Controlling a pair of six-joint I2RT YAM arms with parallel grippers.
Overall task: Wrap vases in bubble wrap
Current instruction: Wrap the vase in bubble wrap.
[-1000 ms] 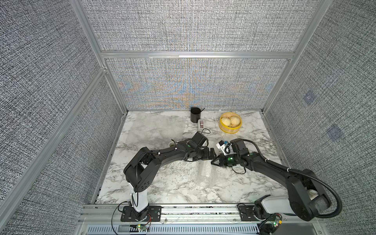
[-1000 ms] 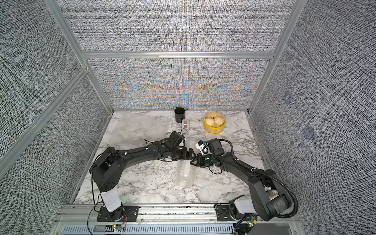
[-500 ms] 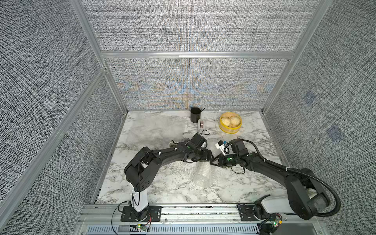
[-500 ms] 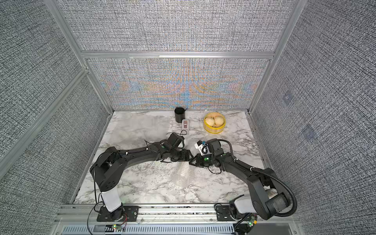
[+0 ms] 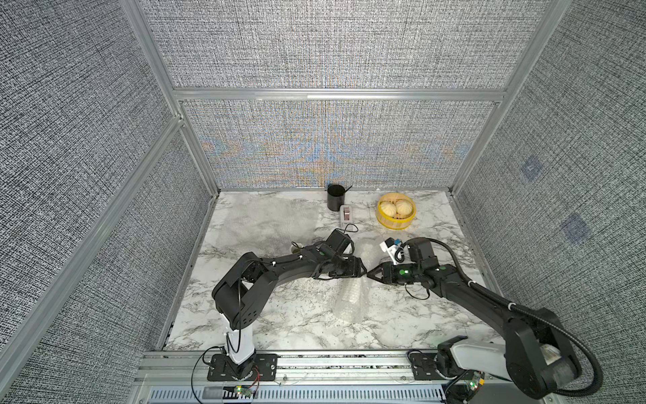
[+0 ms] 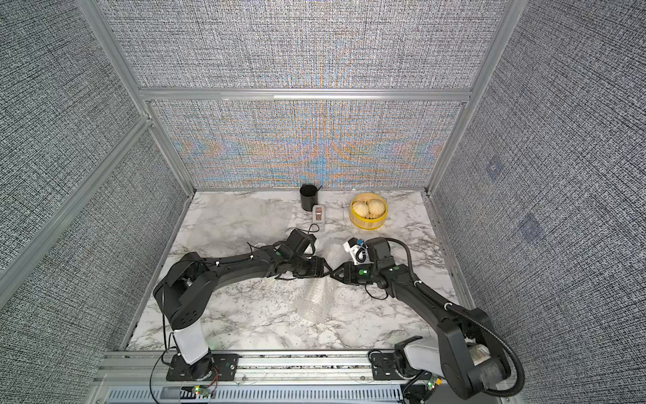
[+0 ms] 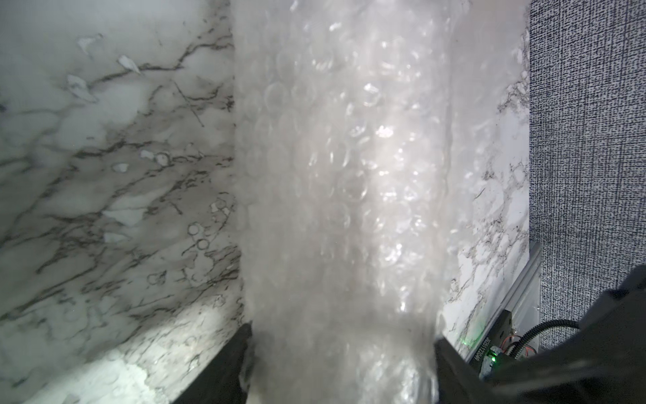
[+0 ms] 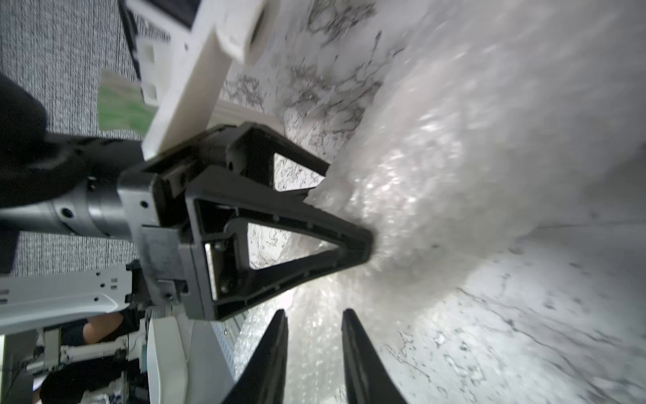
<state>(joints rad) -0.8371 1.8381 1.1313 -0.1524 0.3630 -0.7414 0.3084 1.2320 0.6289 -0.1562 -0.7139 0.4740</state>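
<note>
Left wrist view: the left pincer [image 7: 342, 335] clasps the rolled bubble wrap [image 7: 342, 175] lying centrally on the worktop [image 7: 105, 140]. The right pincer [image 8: 314, 313] stands slightly parted just beside it. Likely one vase is rolled inside, unseen; the other awaits.

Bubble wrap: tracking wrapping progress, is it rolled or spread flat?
Rolled: the bubble wrap forms a tube lying on the table.
</note>
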